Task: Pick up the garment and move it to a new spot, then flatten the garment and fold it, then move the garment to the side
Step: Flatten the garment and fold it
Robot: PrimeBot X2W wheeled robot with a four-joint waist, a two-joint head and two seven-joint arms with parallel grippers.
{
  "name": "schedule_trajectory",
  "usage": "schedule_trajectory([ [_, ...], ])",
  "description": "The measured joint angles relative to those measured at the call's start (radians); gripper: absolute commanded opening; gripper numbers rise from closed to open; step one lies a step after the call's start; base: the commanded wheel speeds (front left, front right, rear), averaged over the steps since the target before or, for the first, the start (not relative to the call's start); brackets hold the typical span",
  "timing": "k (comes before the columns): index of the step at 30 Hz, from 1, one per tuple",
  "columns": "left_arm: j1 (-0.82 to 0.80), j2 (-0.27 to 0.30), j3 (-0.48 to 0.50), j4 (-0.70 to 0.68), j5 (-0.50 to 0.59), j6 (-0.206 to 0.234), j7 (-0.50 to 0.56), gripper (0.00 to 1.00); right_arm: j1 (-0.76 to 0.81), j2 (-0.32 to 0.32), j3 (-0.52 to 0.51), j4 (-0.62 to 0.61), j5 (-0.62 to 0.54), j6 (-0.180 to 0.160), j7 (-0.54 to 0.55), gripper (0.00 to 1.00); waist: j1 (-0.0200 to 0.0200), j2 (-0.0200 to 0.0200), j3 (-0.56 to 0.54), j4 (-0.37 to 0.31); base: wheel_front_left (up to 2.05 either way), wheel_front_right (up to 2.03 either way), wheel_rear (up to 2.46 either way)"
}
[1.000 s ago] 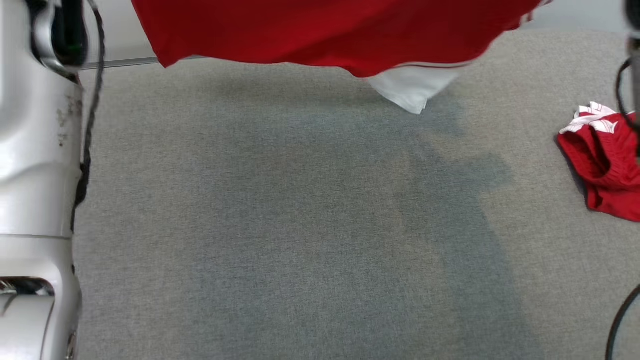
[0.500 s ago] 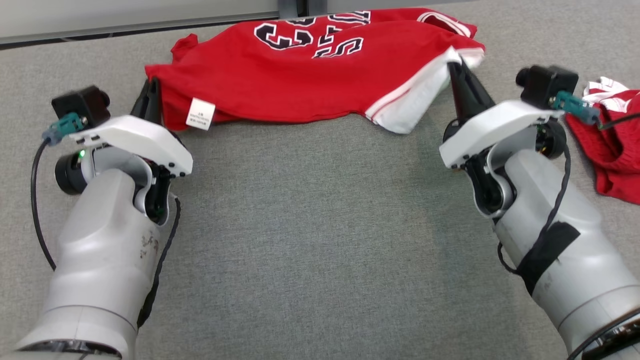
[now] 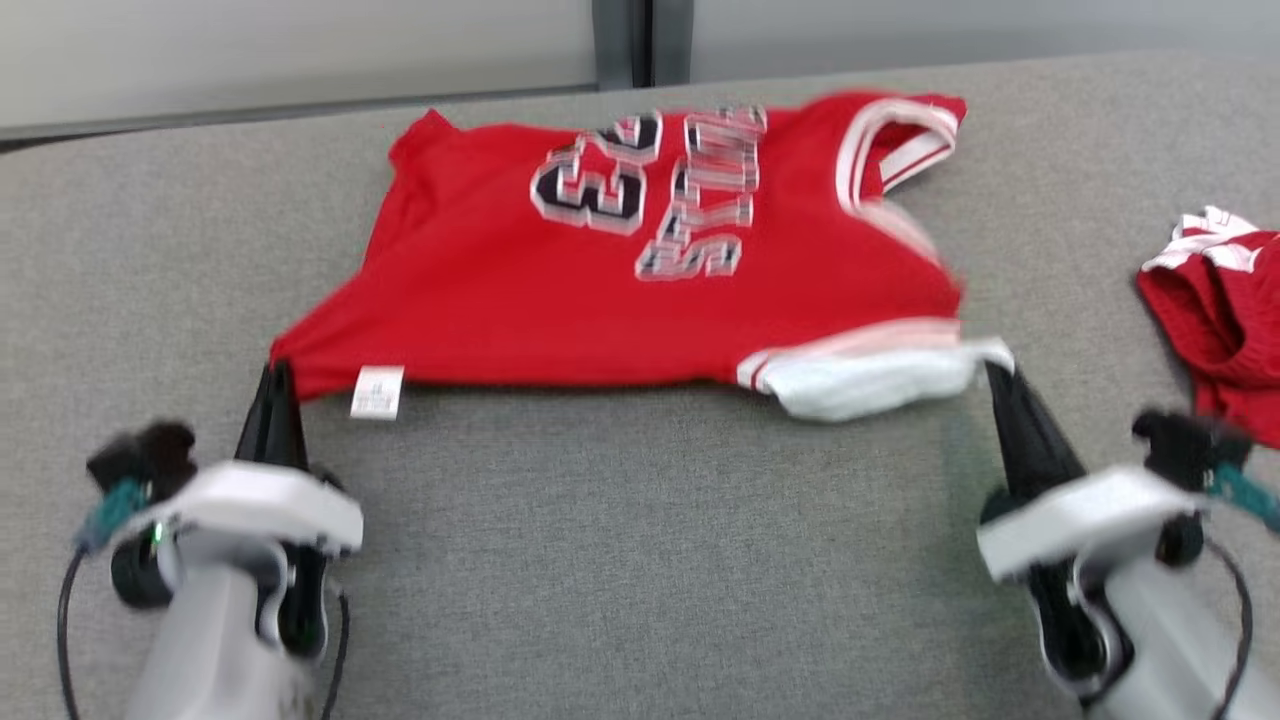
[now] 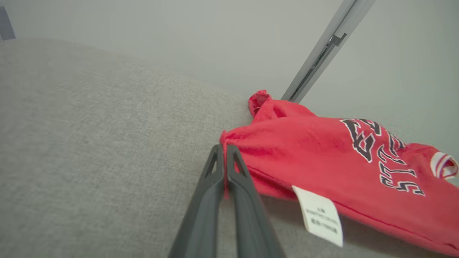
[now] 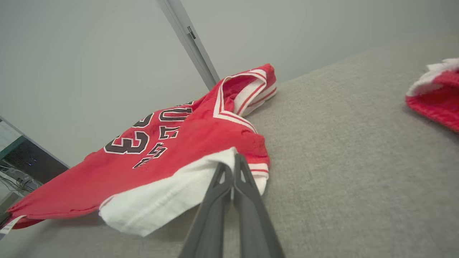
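In the head view, somewhat blurred, we see the red jersey (image 3: 560,300) lying spread on the grey fabric surface (image 3: 640,560), its black-and-white number and lettering facing up and its side seam toward us. Our left gripper (image 3: 275,372) has its two dark fingers pinched together on the hem's near corner, just beside a white label (image 3: 377,391). Our right gripper (image 3: 995,375) is closed the same way on the right corner, where a white band of cloth is turned out. A second red-and-white garment (image 3: 1215,300) lies crumpled well apart from the jersey at the right edge. In the left wrist view, we look along the left fingers: their tips meet with a fold of red cloth clamped between them, the label hangs from the side seam beside them, and shadow lies under that edge. A metal rail (image 4: 322,53) runs up the pale wall behind. In the right wrist view, the right fingers are pressed tight on the white-and-red corner, the jersey stretches away to the left, and the other garment sits apart at the upper right.
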Motion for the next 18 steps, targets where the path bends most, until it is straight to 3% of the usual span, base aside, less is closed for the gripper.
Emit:
schedule_trajectory([
  [7, 0.332, -0.015, 0.072, -0.235, 0.026, 0.006, 0.000, 0.00, 0.333, -0.033, -0.041, -0.156, 0.007, 0.000, -0.001, 0.00, 0.0000, 0.0000, -0.093, -0.001, 0.00, 0.00, 0.00],
  [18, 0.694, -0.019, 0.055, -0.532, -0.010, 0.074, 0.069, 0.00, 0.696, -0.039, -0.183, -0.427, -0.046, 0.000, 0.230, 0.00, 0.0000, 0.0000, -0.208, 0.007, 0.00, 0.00, 0.00],
])
